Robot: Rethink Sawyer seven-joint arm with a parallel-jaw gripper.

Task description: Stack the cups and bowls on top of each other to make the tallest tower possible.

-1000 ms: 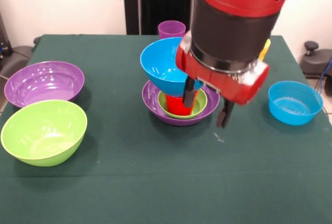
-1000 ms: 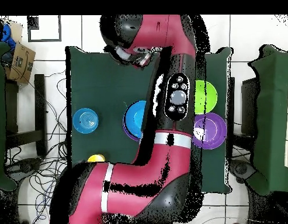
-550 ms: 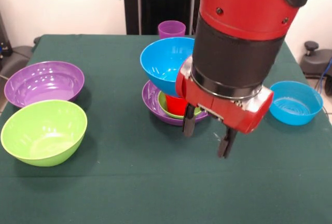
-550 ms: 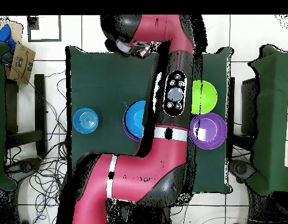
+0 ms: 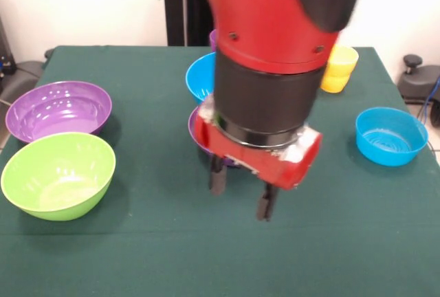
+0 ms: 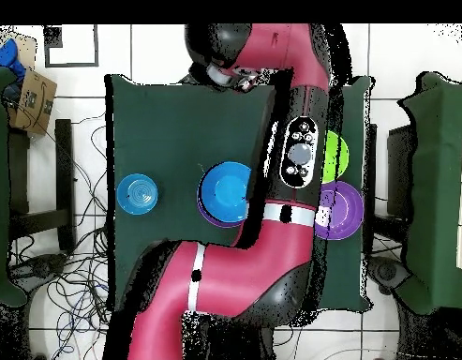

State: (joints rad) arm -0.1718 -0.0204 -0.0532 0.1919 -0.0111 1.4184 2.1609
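The tower (image 5: 201,104) stands near the table's middle, mostly hidden in the front view by the arm (image 5: 268,56); only the left edge of its blue bowl (image 5: 198,80) and a sliver of the purple base bowl (image 5: 194,126) beneath it show there. In the overhead view the blue bowl (image 6: 225,190) sits on top, with the purple rim (image 6: 208,216) visible along its edge. The gripper (image 5: 240,192) hangs in front of the tower, above bare cloth, its two dark fingers (image 5: 217,177) spread apart and holding nothing. A large purple bowl (image 5: 58,110) and a lime bowl (image 5: 58,174) sit side by side on the table's left in the front view, open side up, just beside each other. A small blue bowl (image 5: 390,135) rests alone at the right, well apart from the tower. The yellow cups (image 5: 338,67) stand stacked behind the arm at the right. A small part of a purple cup (image 5: 213,38) shows behind the arm. The green table (image 5: 137,242) carries all items.
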